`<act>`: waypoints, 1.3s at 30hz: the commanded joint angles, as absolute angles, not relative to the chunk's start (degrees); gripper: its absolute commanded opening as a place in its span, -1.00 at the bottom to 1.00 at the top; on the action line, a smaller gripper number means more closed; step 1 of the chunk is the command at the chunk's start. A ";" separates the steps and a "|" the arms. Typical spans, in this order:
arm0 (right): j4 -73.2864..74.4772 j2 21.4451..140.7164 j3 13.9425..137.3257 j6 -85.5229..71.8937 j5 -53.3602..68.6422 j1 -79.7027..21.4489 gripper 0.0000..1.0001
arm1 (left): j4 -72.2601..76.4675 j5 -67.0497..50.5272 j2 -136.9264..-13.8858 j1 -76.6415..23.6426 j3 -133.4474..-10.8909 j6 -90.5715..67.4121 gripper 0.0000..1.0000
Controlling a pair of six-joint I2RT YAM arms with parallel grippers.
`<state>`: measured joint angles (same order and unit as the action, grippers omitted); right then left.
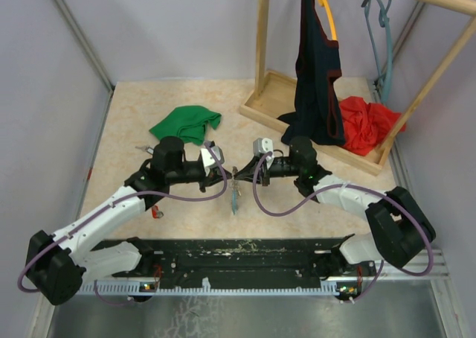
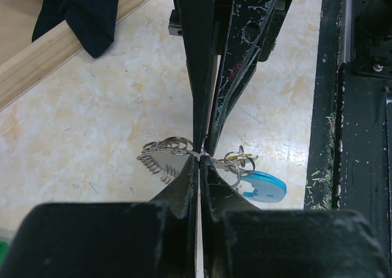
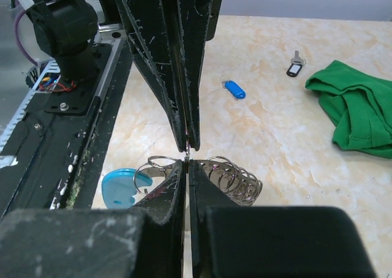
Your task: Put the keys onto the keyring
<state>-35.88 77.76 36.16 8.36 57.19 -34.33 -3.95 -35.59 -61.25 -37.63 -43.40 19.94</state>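
The keyring (image 2: 166, 154) is held just in from the middle of the tabletop's (image 1: 126, 122) near edge and is pinched from two opposite sides. This is presumably so that a coil can be steadied or pried apart for a key to be threaded on. The left claw (image 2: 200, 160) is closed tight on the ring's wire. The right claw (image 3: 187, 163) is closed on it too, tip against tip. The light blue tag (image 2: 264, 187) is seen beside the tips. A blue-headed key (image 3: 234, 89) and a dark-headed key (image 3: 294, 67) lie apart on the tabletop, toward the green cloth (image 3: 355, 112).
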 commanded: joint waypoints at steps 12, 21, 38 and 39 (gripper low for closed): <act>-38.86 75.33 34.60 10.21 55.07 -34.28 -1.00 | 6.45 -24.43 -57.45 -36.37 -35.82 5.72 -0.30; -39.93 74.08 32.54 10.28 53.89 -34.30 -1.00 | 2.49 -9.55 -52.67 -28.20 -30.65 -8.85 -0.20; -38.54 70.87 31.15 11.50 50.95 -34.75 -1.00 | -10.84 13.26 -57.37 -11.67 -28.08 -31.90 0.60; -38.44 70.78 31.14 11.65 50.70 -34.89 -1.00 | -10.81 13.74 -57.13 -10.49 -27.52 -32.48 0.57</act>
